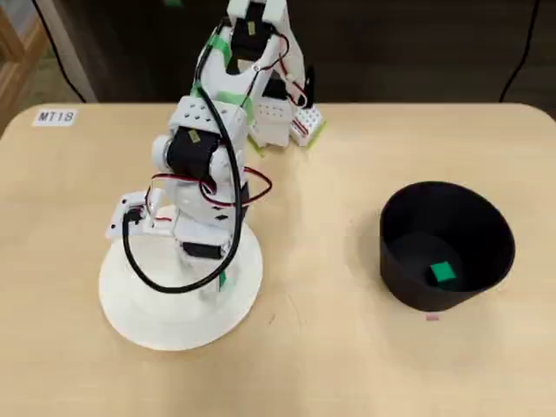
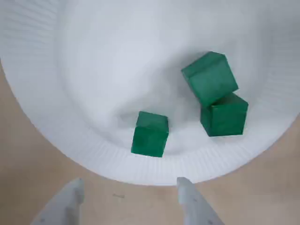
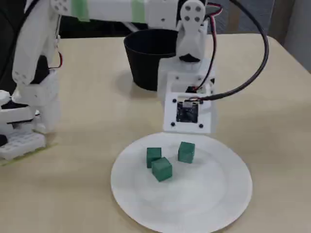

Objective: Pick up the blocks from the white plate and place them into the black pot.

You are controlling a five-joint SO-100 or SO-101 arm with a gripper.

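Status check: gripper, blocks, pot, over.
Gripper open, empty, above plate edge. Three blocks on plate: one alone, two touching. One block in pot. Nothing in the way.

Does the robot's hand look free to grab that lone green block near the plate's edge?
Probably yes: the hand hangs open above the lone block, which sits apart from the touching pair on the white plate.

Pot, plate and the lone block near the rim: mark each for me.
black pot (image 1: 486, 228): overhead view, inner wall.
white plate (image 3: 214, 204): fixed view, bare surface.
lone block (image 2: 150, 133): wrist view, top face.
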